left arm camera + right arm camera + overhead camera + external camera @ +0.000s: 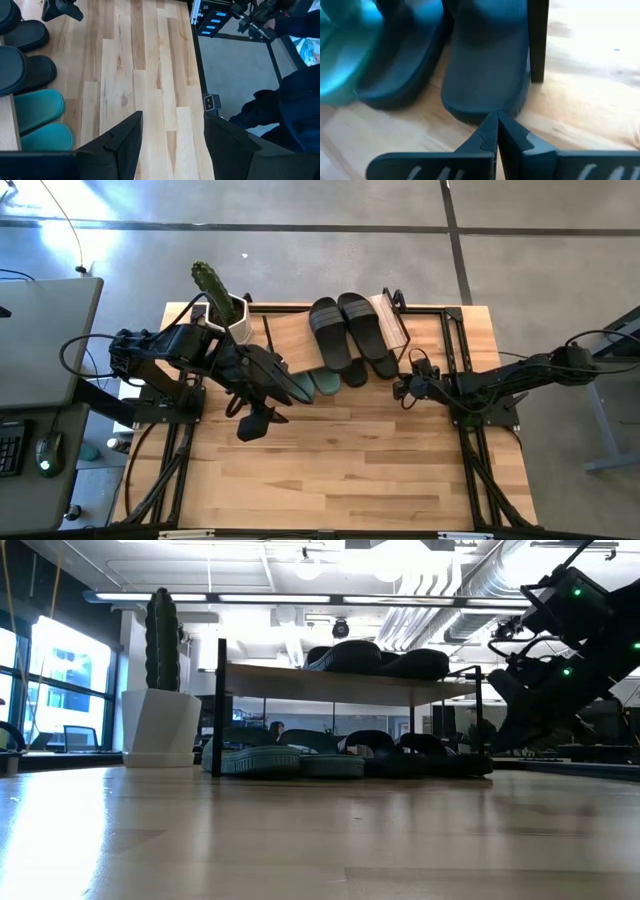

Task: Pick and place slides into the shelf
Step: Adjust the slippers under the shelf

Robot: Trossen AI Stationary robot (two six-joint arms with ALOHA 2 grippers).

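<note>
The shelf (285, 345) stands at the table's far middle. Two black slides (345, 330) lie on its top board (300, 675). Below, the heels of two green slides (315, 383) and of black slides (385, 367) poke out toward the near side, resting on the table. My right gripper (496, 125) is shut, low by the shelf's right front post (537, 40), its tips at the heel of the rightmost black slide (485, 75). My left gripper (172, 140) hangs open above the table, near the shelf's left front, holding nothing. My right gripper's shut fingertips (490, 127) stand at the heel end (482, 112) of the rightmost lower black slide, coming slanting down from the near right. The slide lies flat on the table under the shelf. I cannot tell whether the tips touch it.
A cactus in a white pot (225, 305) stands at the shelf's far left corner. The near half of the wooden table (340, 470) is bare. A person in dark clothing (295, 100) is beside the table's edge. A desk with a mouse (45, 450) lies off to the left.
</note>
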